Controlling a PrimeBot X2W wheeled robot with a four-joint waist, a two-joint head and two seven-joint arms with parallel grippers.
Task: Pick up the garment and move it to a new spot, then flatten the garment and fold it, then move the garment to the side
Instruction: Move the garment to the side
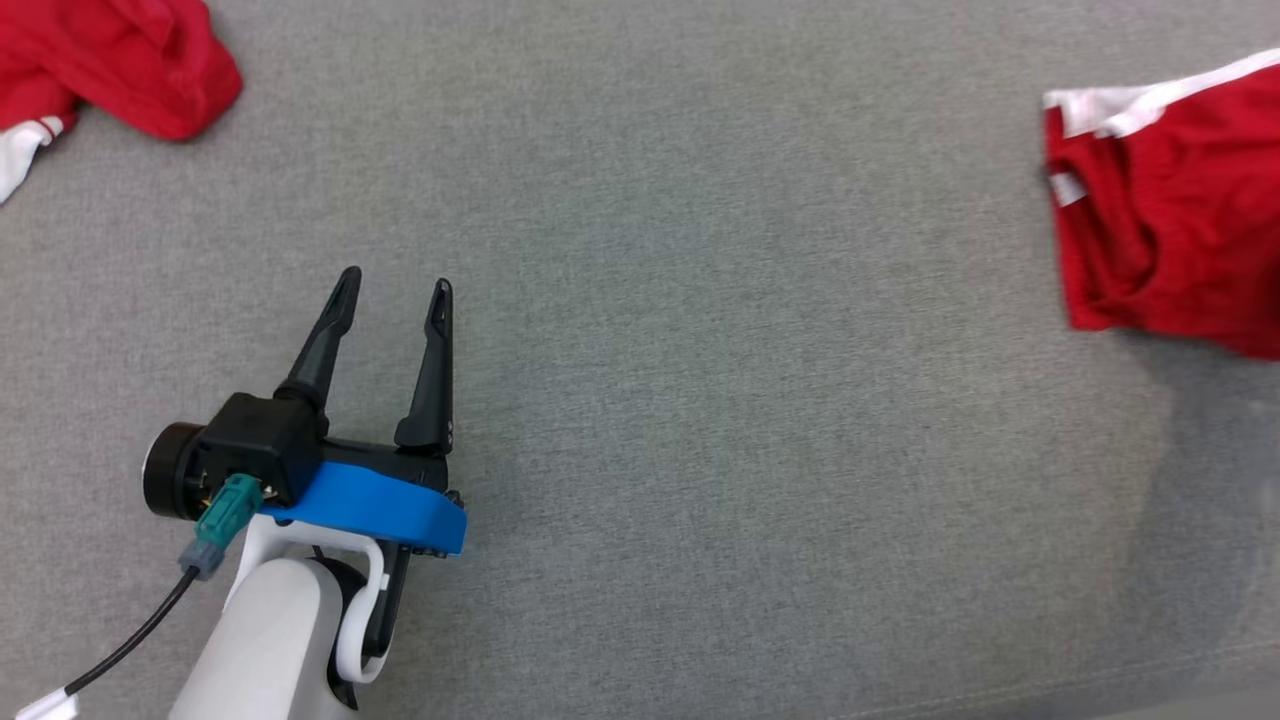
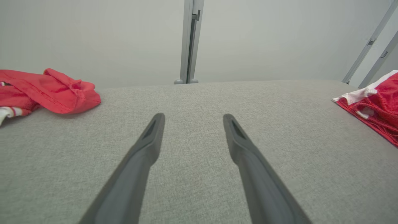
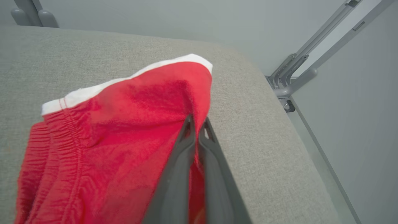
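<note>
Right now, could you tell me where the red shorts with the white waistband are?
The red shorts are at the right edge of the head view, on the grey surface, pinched by the right gripper.

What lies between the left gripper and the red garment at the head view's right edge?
Nothing but bare grey fabric surface separates the left gripper from the red garment; the head view shows that stretch, and the left wrist view agrees.

The left hand (image 1: 396,280) points forward from its pale forearm (image 1: 270,640), its two dark fingers spread wide with nothing between them. The right hand (image 3: 198,123) is pinched tight (fingertips almost meeting) on a fold of the garment (image 3: 124,124).
</note>
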